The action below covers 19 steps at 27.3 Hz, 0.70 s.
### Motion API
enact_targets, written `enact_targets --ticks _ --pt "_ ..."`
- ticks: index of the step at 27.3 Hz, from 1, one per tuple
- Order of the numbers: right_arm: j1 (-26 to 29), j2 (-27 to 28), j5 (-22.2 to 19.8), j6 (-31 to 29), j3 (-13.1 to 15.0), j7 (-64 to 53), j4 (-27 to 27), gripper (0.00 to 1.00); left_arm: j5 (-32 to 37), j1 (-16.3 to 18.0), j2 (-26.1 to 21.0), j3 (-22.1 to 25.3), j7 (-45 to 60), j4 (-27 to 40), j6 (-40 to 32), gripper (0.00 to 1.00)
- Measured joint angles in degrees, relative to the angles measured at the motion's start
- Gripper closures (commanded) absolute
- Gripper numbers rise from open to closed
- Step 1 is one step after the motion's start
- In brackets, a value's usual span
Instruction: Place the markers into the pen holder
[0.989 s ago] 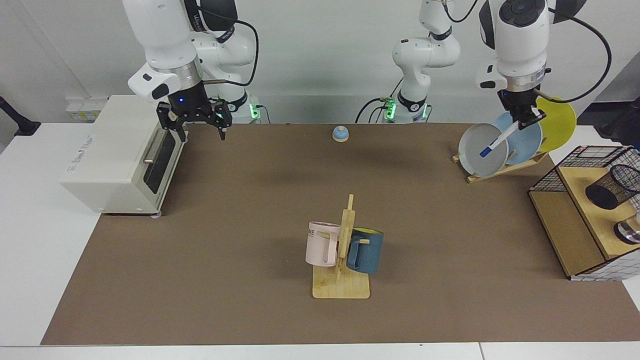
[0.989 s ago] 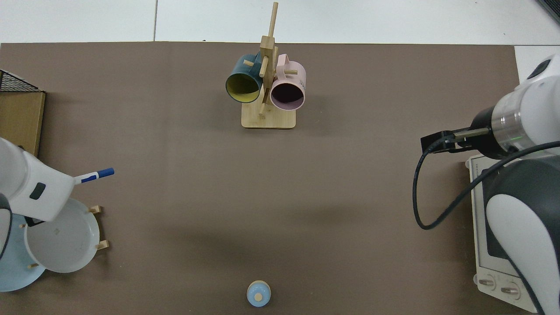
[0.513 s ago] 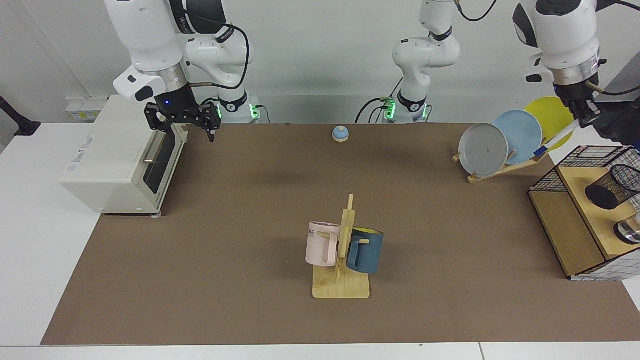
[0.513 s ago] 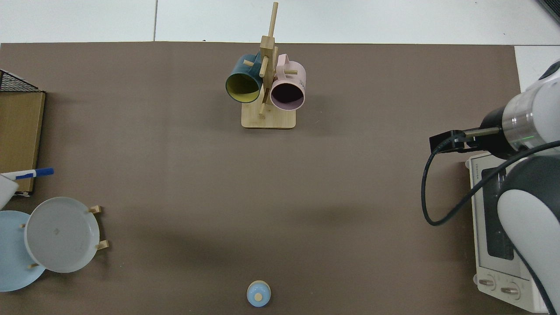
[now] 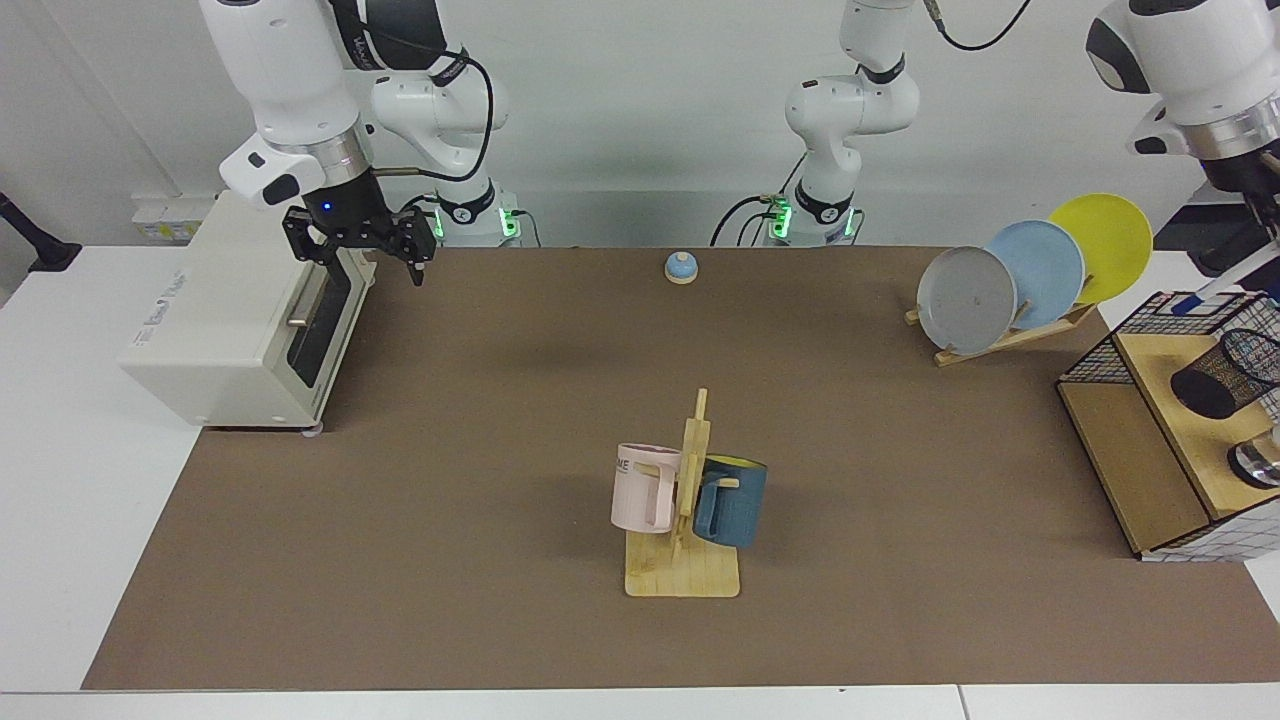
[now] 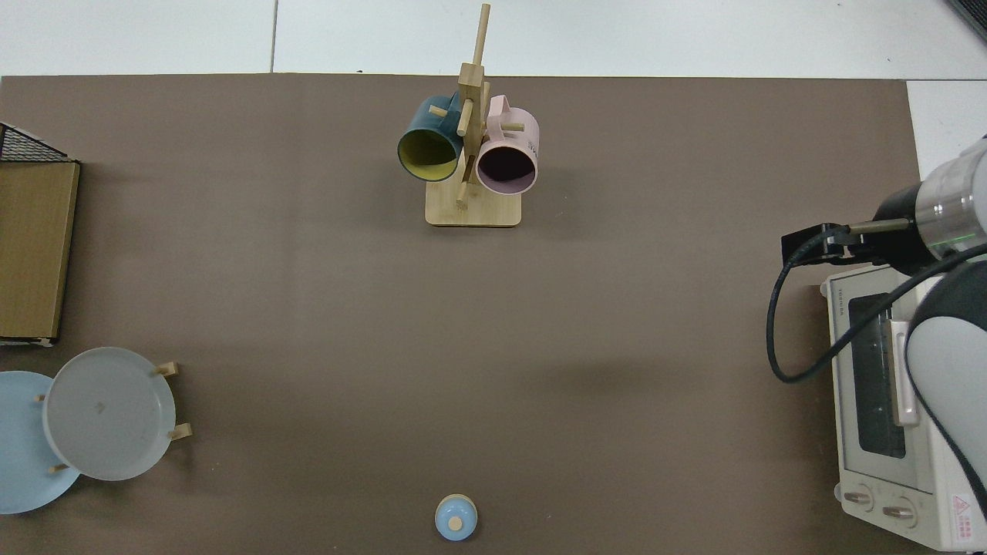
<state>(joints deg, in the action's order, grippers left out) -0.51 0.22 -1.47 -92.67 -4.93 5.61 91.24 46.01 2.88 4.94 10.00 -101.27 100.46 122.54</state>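
Left gripper [image 5: 1262,232] at the facing view's far edge, above the pen holder [image 5: 1222,373], pinching the marker [image 5: 1218,294]: white barrel, blue tip angled down over the wire rack's [image 5: 1170,312] top edge, just behind the holder. Holder is a black mesh cup, tilted, on the rack's wooden shelf. Right gripper [image 5: 362,258] waits above the toaster oven [image 5: 225,320], fingers spread, empty.

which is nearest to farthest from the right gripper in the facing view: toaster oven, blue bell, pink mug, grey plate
From the right gripper, at the view's left:
1. toaster oven, directly beside it
2. blue bell, back centre
3. pink mug, front centre
4. grey plate, far right
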Motion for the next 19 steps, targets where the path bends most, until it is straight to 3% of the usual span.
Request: enact_targets --ticks 7,19 --pt "0.0 -0.1 0.0 -0.3 0.0 0.0 -0.2 0.00 0.0 5.0 -2.3 0.2 -8.5 -1.9 8.5 1.00" --pt "0.7 -1.3 0.1 2.9 0.0 0.0 -0.2 0.00 0.0 8.6 -5.4 0.3 -13.7 -2.7 16.2 1.00"
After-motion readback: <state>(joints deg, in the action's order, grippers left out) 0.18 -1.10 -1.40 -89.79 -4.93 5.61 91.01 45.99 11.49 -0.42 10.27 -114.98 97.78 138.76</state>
